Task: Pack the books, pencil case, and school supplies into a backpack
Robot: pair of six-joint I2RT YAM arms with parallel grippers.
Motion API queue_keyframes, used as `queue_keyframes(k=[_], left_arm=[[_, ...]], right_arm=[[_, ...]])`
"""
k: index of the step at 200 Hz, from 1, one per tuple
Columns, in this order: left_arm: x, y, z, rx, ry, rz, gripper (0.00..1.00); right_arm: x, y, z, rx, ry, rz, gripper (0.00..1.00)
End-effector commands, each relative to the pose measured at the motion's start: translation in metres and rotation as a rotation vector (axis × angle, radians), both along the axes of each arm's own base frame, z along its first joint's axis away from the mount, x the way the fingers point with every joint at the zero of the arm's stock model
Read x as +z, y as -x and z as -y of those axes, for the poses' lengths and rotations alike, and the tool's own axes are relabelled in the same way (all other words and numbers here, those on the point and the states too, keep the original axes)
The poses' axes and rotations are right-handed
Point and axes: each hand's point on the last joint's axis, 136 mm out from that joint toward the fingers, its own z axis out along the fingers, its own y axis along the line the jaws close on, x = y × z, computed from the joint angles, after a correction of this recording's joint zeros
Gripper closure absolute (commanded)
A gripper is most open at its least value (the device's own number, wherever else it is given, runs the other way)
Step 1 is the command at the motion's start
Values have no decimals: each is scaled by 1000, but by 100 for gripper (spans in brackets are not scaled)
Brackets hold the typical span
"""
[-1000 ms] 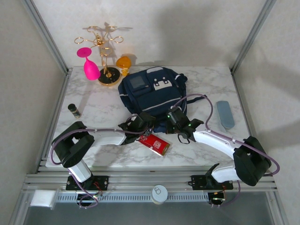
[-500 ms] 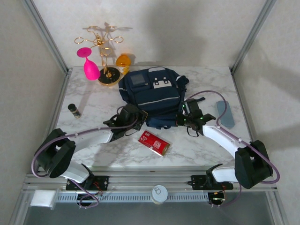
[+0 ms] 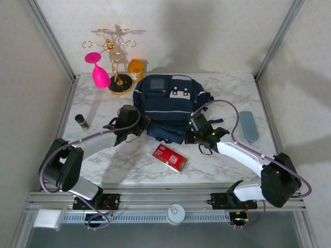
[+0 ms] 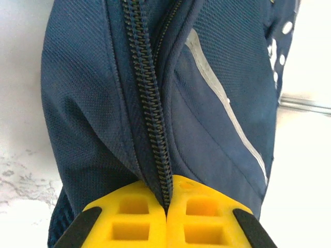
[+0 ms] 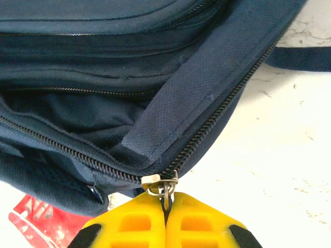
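On the backpack [image 3: 168,106], the left gripper [image 4: 166,204] pinches the zipper seam [image 4: 154,108], the right gripper [image 5: 165,204] the zipper pull [image 5: 161,184]. A skewed tug could slip that pull free.

The backpack [image 4: 88,103] is matt woven cloth

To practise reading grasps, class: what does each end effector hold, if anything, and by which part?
The right end effector pinches the metal zipper pull of the backpack. The left end effector clamps the backpack fabric at its zipper seam.
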Motion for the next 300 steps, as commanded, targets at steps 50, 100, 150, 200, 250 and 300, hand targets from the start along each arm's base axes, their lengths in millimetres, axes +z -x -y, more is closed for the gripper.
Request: queue_keyframes(k=[50, 100, 150, 200, 250, 300], left_arm=[[34, -97, 21, -80, -29, 214, 83], [17, -34, 0, -35, -32, 124, 32], [-5, 31, 41, 36, 114, -8, 20], [-16, 14, 103, 11, 49, -53, 34], [-26, 6, 78, 75, -60, -46, 89], [-4, 5, 35, 120, -21, 0, 100]], right_arm=[[7, 24, -58, 24, -130, -35, 100], [11, -4, -71, 24, -131, 11, 100], [-1, -3, -70, 50, -90, -1, 100], [-9, -2, -70, 69, -71, -4, 100], [-27, -4, -27, -41, 25, -12, 100], [-43, -2, 37, -194, 123, -37, 100]])
